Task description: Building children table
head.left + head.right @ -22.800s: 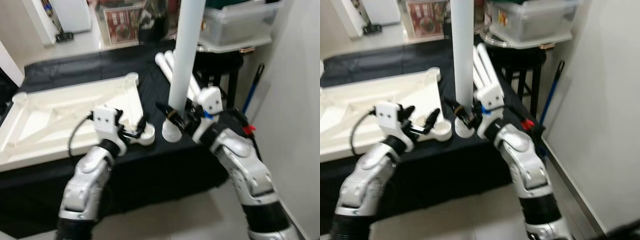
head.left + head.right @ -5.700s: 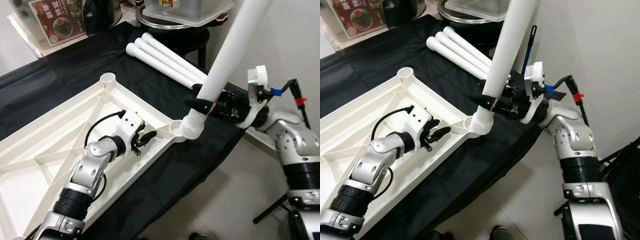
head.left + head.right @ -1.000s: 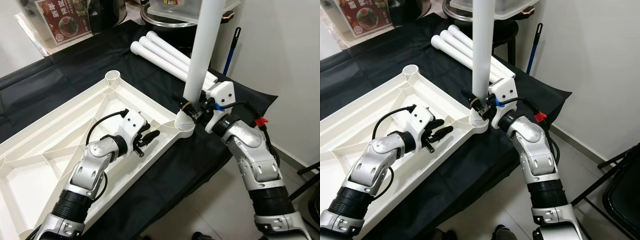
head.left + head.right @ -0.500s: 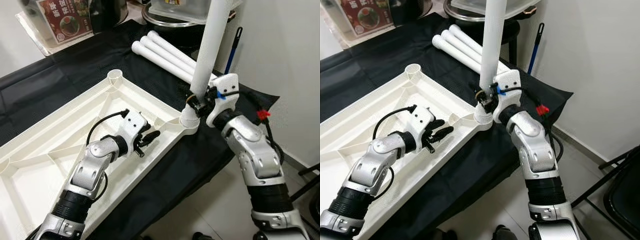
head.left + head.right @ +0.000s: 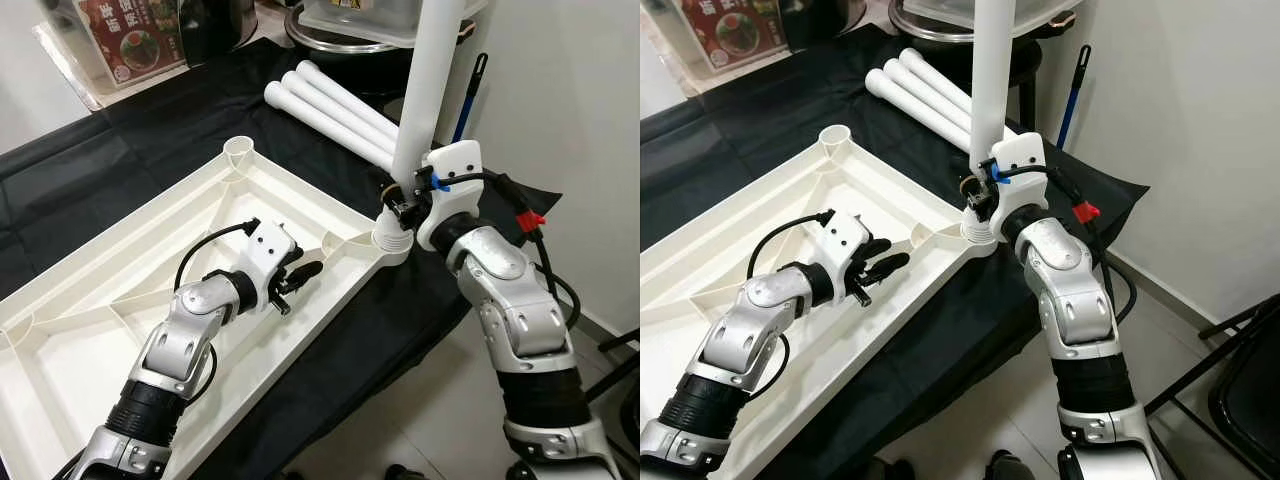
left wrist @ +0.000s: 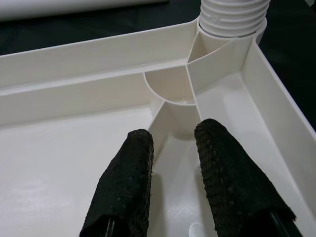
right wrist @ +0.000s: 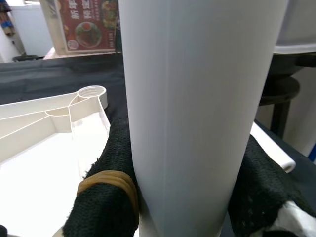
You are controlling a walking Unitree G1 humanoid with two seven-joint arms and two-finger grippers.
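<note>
**A:** Table leg [image 5: 428,90]: white tube, upright, threaded end seated in the corner socket [image 5: 392,240] of the upturned table top [image 5: 130,290]. The top lies on a black-draped table [image 5: 120,150]. Right end effector [image 5: 983,197] is clamped around the leg low down, just above the socket, fingers [image 7: 114,197] wrapped on both sides.

**B:** Left side?

**A:** Left end effector [image 5: 296,278] sits inside the top's tray side, near that corner. Fingers [image 6: 126,190] slightly apart, holding nothing, over the channel between two thin ribs.

**B:** How does the leg handle?

**A:** My read: hollow plastic, light, stiff, smooth. Slippery under torque. Long lever above the grip, so it will tip if held loosely. The low grip looks right: close to the thread, least wobble.

**B:** Risks?

**A:** Cross-threading if it leans off vertical. The top is probably light enough to spin or slide on the cloth, so the left end effector should brace a rib or rim.

**B:** Spares?

**A:** 3 more legs [image 5: 330,115] lie side by side on the cloth behind the top. Take them near 1 end, same way.
</note>
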